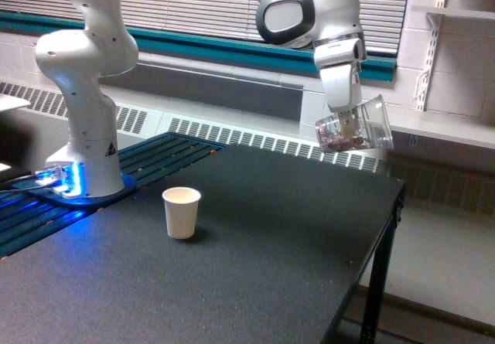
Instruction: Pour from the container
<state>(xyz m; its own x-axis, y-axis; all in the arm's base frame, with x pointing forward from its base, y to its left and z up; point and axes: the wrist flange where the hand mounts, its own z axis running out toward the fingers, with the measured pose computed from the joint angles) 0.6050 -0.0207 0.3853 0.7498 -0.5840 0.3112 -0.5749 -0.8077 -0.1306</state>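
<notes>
My gripper hangs above the far right part of the black table, shut on the container, a clear cup tilted with its mouth up toward the exterior view's right. Small brownish-red bits lie at its lower left end. A small white paper cup stands upright on the table, well to the left of the container and nearer the camera, with empty air between the two.
The arm's white base stands at the table's left with a blue light at its foot. The black table ends in an edge at the right, with floor beyond. A radiator and window blinds run along the back wall.
</notes>
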